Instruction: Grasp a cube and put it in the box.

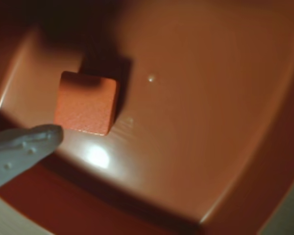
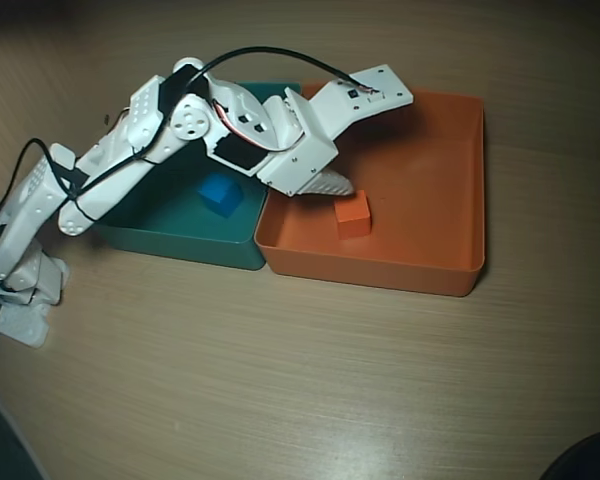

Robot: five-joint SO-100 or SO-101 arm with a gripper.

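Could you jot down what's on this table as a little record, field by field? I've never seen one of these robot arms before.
Surface: wooden table
Robot: white arm reaching over the trays
Gripper: above the orange box, apart from the cube; one finger seen in the wrist view; open or shut unclear
Orange cube: resting on the floor of the orange box, not held
Blue cube: in the teal tray
Trays: side by side, touching
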